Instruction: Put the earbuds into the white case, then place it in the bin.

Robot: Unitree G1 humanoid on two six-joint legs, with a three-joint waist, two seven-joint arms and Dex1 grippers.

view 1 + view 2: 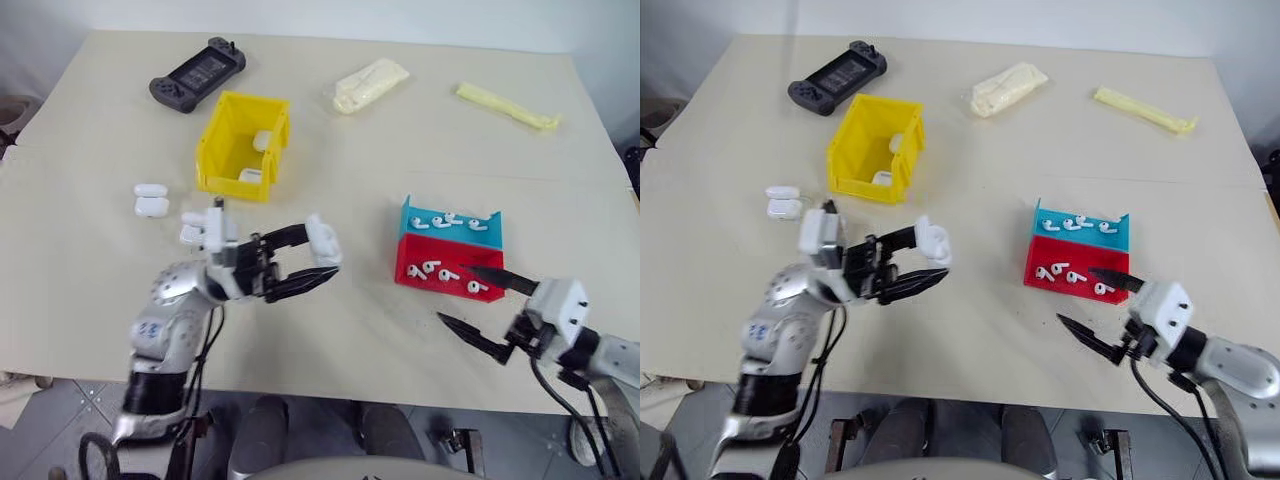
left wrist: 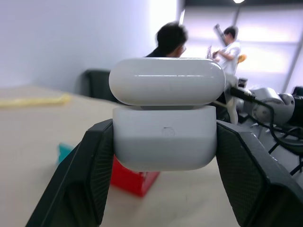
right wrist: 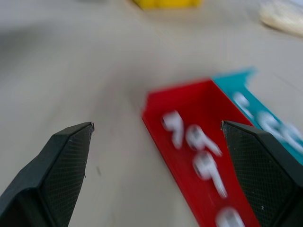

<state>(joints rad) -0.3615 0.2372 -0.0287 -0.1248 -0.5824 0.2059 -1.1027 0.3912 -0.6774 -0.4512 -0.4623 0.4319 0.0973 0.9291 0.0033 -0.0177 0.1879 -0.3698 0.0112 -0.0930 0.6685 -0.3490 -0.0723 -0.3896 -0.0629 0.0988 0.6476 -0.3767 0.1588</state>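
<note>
My left gripper (image 1: 322, 262) is shut on the white case (image 1: 323, 240), held above the table's middle and pointing right. In the left wrist view the case (image 2: 165, 137) sits between both fingers with its lid open. Several earbuds lie in the red tray (image 1: 445, 272) and in the blue tray (image 1: 448, 220) behind it. Just in front of the red tray's near corner, my right gripper (image 1: 455, 293) stands open and holds nothing; the right wrist view shows the tray's earbuds (image 3: 199, 151) ahead of it. The yellow bin (image 1: 222, 130) stands at the back left with two white cases (image 1: 262, 141) inside.
More white cases (image 1: 150, 199) lie on the table left of my left arm. A black game controller (image 1: 198, 75), a cream wrapped packet (image 1: 370, 85) and a long yellow packet (image 1: 507, 107) lie along the far side. People (image 2: 173, 40) are in the background.
</note>
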